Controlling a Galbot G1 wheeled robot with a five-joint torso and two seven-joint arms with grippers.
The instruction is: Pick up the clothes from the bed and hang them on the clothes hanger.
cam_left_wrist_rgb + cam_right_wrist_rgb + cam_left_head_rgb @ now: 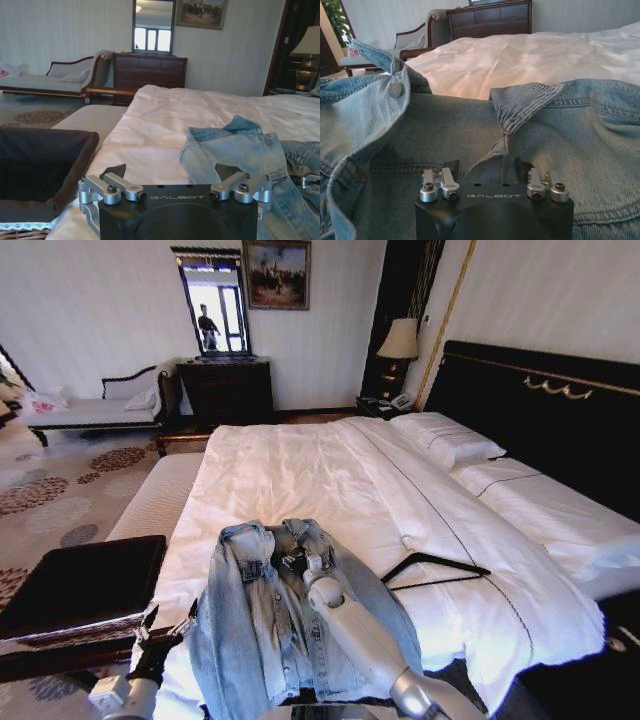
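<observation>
The denim jacket [290, 625] is seen spread on the white bed [330, 480] beside the black hanger [435, 570], with the right gripper [298, 562] lowered open-fingered onto its collar and the left gripper [170, 625] held open nearby.

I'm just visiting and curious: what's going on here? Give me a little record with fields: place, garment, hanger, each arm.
place: bedroom, wide bed with white sheets
garment: denim jacket spread on the bed's near end, collar away from the robot
hanger: black hanger flat on the sheet, to the right of the jacket, apart from it
right arm: right gripper down on the jacket by the collar
left arm: left gripper low at the bed's near left edge, fingers open, beside a dark basket
</observation>
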